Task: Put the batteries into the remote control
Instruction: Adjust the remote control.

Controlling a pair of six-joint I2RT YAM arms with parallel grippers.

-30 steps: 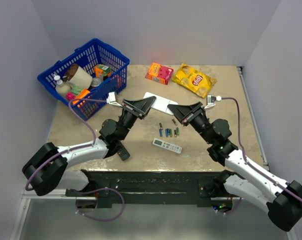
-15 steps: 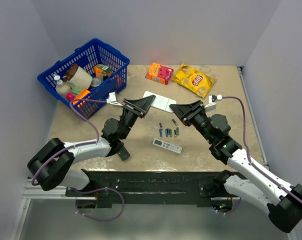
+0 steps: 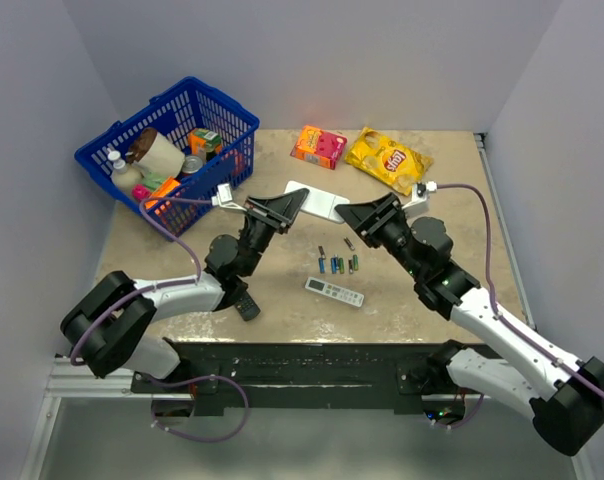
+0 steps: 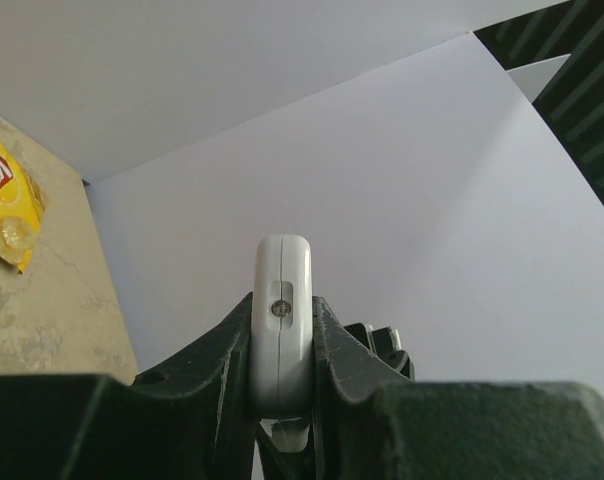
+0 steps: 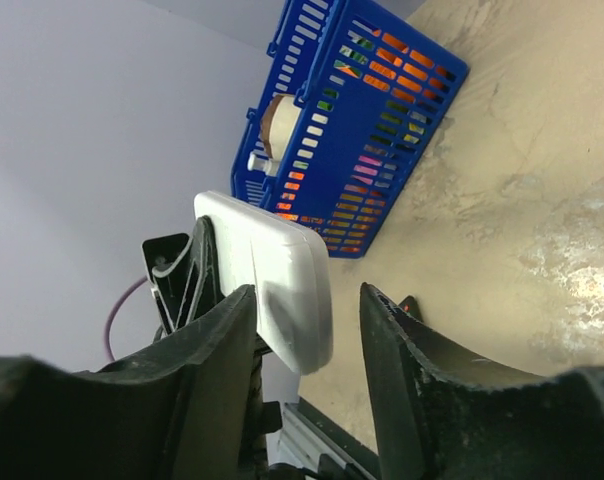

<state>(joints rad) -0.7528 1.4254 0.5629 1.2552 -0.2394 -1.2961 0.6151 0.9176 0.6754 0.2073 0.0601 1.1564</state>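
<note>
The remote control (image 3: 320, 204) is short, wide and white, and is held above the table. My left gripper (image 3: 294, 206) is shut on its left end. In the left wrist view the remote (image 4: 282, 300) stands edge-on, clamped between both fingers. My right gripper (image 3: 354, 216) is open at the remote's right end. In the right wrist view the remote's free end (image 5: 282, 285) sits between the open jaws, close against the left finger (image 5: 207, 345) and apart from the right finger (image 5: 407, 350). The batteries (image 3: 337, 263), blue, green and dark, lie in a loose row on the table below.
A slimmer white remote (image 3: 334, 292) lies in front of the batteries and a black remote (image 3: 245, 305) lies under the left arm. A blue basket (image 3: 214, 112) of groceries is at back left. An orange box (image 3: 319, 146) and a yellow chips bag (image 3: 387, 160) are at the back.
My right gripper has moved left and down toward the remote, and its open jaws now straddle the remote's free end. The left gripper has kept hold and barely moved.
</note>
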